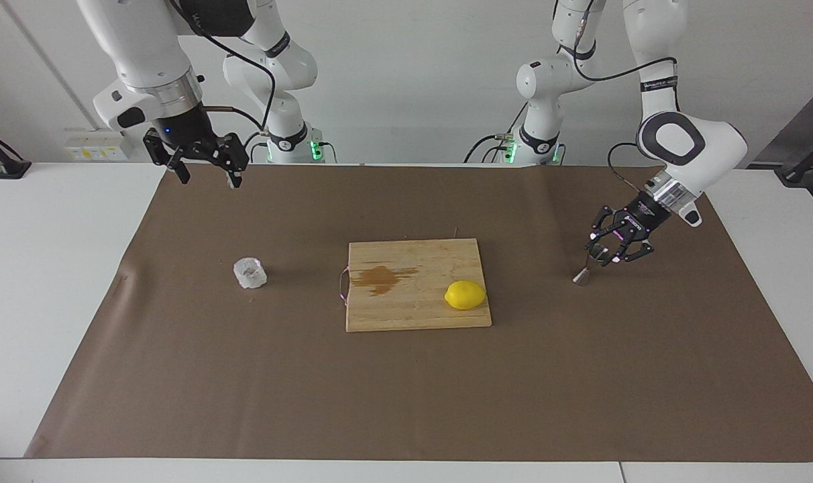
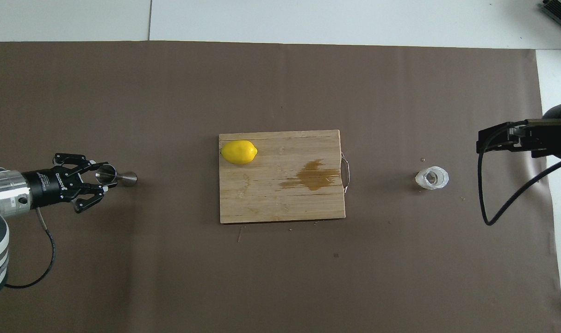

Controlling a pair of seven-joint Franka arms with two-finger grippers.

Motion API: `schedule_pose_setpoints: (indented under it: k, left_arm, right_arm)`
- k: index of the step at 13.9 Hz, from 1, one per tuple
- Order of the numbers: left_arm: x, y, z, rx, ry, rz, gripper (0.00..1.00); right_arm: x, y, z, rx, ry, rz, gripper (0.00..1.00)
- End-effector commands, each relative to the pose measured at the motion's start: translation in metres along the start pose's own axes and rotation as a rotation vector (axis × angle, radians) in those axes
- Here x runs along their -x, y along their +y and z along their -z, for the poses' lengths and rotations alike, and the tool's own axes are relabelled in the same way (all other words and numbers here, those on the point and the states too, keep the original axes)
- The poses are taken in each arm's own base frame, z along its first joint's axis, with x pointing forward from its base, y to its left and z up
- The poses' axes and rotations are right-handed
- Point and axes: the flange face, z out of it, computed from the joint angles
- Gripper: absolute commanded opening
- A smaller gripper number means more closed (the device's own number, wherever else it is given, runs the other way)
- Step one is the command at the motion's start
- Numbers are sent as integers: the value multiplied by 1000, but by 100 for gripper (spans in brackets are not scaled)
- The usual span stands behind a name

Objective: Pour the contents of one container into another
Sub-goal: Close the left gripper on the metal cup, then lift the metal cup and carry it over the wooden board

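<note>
The steel hourglass jigger [image 1: 583,276] is held above the brown paper at the left arm's end of the table, also seen in the overhead view [image 2: 123,177]. My left gripper [image 1: 604,253] comes in low from the side and is shut on the jigger's upper cone [image 2: 105,175]; its base is clear of the paper. The clear crinkly tumbler [image 1: 249,273] stands upright at the right arm's end [image 2: 432,178], and something small shows inside it. My right gripper [image 1: 206,176] is open and empty, and waits high over the right arm's end of the paper; only its body shows in the overhead view [image 2: 516,137].
A wooden cutting board [image 1: 416,305] lies mid-table with a brown wet stain [image 1: 382,278] and a lemon [image 1: 465,294] on it. The lemon sits toward the left arm's end of the board [image 2: 238,151]. Brown paper [image 1: 406,396] covers the table.
</note>
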Motion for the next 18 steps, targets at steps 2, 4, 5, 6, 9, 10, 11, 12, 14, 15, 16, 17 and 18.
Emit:
schedule_pose_setpoints:
  k: [2,4,5,6,9,10,11,12,14,15,16,17,18]
  left_arm:
    - [39,13,4,-31,-56,-23,0]
    - [69,15,6,-37,-74,-34,0]
    - [88,14,4,-46,-83,-36,0]
    - [105,12,3,-49,-88,-33,0]
    - [162,6,-15,-70,-104,-16,0]
    - [178,2,-24,-82,-102,-8,0]
    - [195,-5,-35,-79,-100,0,0]
    - [209,-13,-46,-63,-98,0,0]
    - [235,-33,-71,-24,-94,8,0]
    - [251,-48,-85,-2,-96,26,0]
    - [263,-63,-102,17,-96,39,0]
    - [276,-77,-111,43,-104,47,0]
    - [285,-90,-118,53,-110,64,0]
  right_arm:
    - [5,2,0,-3,-4,-11,100]
    - [5,2,0,-3,-4,-11,100]
    - [5,2,0,-3,-4,-11,100]
    - [5,2,0,-3,-4,-11,100]
    - [5,2,0,-3,-4,-11,100]
    - [5,2,0,-3,-4,-11,100]
    - [5,2,1,-3,-2,-11,100]
    - [5,2,0,-3,-4,-11,100]
    - [5,2,0,-3,-4,-11,100]
    - [5,2,0,-3,-4,-11,100]
    - [5,2,0,-3,-4,-11,100]
    - [5,2,0,-3,-4,-11,100]
    - [5,2,0,-3,-4,-11,100]
